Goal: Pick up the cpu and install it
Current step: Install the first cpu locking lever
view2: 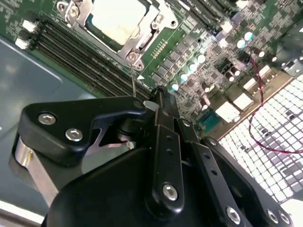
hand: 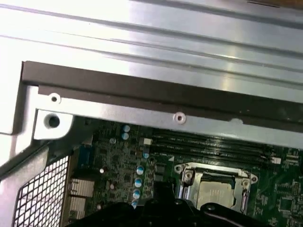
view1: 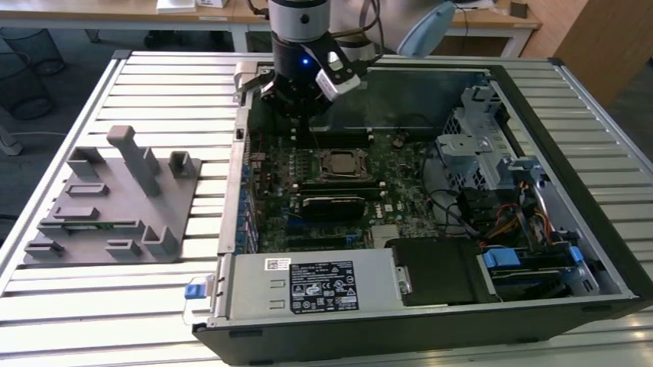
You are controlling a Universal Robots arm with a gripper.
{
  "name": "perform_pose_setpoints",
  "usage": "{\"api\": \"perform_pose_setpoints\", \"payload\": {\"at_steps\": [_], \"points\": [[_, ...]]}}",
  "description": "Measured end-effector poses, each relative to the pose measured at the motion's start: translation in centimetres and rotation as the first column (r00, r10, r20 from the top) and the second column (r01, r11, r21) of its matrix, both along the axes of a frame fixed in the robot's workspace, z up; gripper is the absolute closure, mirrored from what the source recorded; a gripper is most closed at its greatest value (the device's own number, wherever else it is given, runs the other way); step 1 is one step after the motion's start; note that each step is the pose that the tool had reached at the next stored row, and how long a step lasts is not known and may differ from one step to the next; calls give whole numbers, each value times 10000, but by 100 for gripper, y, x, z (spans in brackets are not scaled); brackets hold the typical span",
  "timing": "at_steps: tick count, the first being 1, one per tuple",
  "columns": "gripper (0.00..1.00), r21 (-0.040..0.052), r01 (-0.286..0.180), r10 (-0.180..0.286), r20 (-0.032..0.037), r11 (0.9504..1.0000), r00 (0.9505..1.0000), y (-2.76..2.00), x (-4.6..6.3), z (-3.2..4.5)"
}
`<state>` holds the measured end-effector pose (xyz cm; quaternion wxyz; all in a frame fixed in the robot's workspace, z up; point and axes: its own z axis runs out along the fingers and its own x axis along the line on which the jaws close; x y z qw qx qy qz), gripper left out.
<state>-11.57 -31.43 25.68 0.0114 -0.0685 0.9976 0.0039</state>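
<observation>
Open computer case [view1: 602,252] lies on a slatted metal table [view1: 122,306], green motherboard [view1: 408,164] exposed inside. The cpu [view1: 337,163] sits in the metal-framed socket [view1: 339,164] near the board's middle, silvery top facing up; in the second wrist view the cpu [view2: 118,16] lies flat within the socket frame [view2: 142,40], and in the first wrist view the cpu [hand: 215,195] is seated between the frame's screw corners. Gripper [view1: 296,115] hangs over the far edge of the board, just beyond the socket and above the memory slots [view1: 326,138], apart from the cpu, not touching it. In the second wrist view the gripper [view2: 158,101] has its black fingers [view2: 163,123] drawn together with no gap showing between them, and nothing is held. Black memory slots [view2: 80,52] run beside the socket. Grey plastic holder block [view1: 112,199] with upright posts stands on the table at the exterior view's left, well apart from the case. Power supply [view1: 316,287] with a label fills the near corner of the case, drive bay [view1: 479,145] and cable bundle [view1: 510,222] at the exterior view's right. A red wire [view2: 255,118] crosses the perforated case wall [view2: 274,142] in the second wrist view.
</observation>
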Motion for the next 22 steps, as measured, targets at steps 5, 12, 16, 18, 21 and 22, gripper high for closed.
{"api": "perform_pose_setpoints", "payload": {"at_steps": [5, 12, 16, 18, 21, 22], "points": [[89, 0, 244, -244, 0, 9997, 9997, 51, 0, -16], [89, 0, 420, -420, -1, 9991, 9991, 112, 35, -24], [89, -1, 422, -422, -8, 9991, 9991, 118, 161, -24], [89, 0, 421, -421, -10, 9991, 9991, 118, 241, -26], [89, 0, 420, -420, -10, 9991, 9991, 119, 353, -29], [89, 5, 420, -420, -12, 9991, 9991, 119, 385, -31]]}}
